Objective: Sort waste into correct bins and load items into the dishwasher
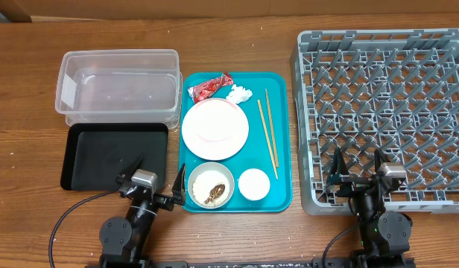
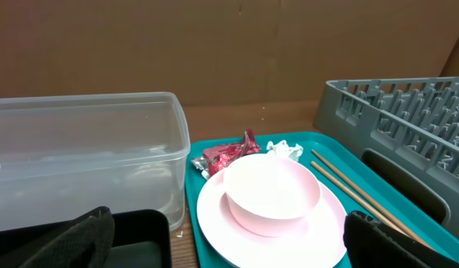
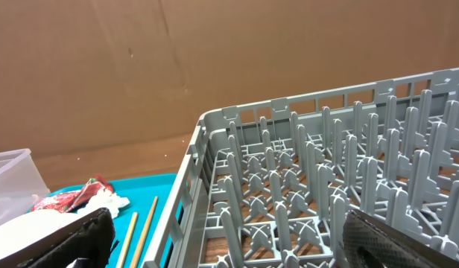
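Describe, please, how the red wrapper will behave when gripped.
The red wrapper looks thin and crinkled, so probably light and floppy, likely crumpling when pinched. It lies beside the white tissue, so a push may drag that along.

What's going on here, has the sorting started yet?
Not yet; nothing is being handled. Both arms sit at the near edge, with the left tool and right tool open and empty. The plate, bowl of rice scraps, cup, chopsticks, red wrapper and tissue all lie on the teal tray. The clear tub, black tray and grey dish rack hold nothing.
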### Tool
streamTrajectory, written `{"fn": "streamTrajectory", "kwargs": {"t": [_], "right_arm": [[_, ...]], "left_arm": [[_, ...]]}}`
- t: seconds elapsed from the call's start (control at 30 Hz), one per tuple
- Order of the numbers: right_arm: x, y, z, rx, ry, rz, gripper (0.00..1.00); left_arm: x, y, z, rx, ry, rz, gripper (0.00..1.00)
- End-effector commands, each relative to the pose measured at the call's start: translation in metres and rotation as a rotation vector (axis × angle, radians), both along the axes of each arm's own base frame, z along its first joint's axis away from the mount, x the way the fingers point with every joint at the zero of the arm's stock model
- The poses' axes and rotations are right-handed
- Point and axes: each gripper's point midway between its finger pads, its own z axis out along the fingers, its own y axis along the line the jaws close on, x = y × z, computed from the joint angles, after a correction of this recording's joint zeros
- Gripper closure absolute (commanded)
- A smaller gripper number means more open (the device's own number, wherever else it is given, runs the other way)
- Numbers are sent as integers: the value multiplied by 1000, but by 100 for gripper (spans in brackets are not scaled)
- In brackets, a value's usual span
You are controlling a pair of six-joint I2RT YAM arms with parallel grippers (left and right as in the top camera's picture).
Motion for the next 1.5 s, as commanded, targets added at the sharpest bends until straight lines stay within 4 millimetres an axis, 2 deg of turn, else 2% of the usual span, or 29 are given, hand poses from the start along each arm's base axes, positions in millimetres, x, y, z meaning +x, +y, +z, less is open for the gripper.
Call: {"fn": "streamTrajectory", "kwargs": {"t": [0.0,0.87,1.1,1.17,1.27,1.33,1.47], "right_arm": [[0,0,-2,0,-4,-2,0],[0,0,-2,0,-4,-2,0],[0,0,-2,0,-4,-2,0],[0,0,-2,0,-4,-2,0],[0,0,-2,0,-4,-1,0],[0,4,-2,1,-3,24,0],[-4,30,2,5,-16,180,0]], "left_arm": [[-1,-1,1,17,-13,-7,0],[-1,-1,1,17,-14,-8,0],[-2,-6,1,2,-11,-42,0],[-3,-8,1,-117,28,-43,0],[-6,-17,4,-309,88,-89,0],[-12,-28,3,-324,113,-162,0],[-28,-54,7,-324,132,-336,0]]}}
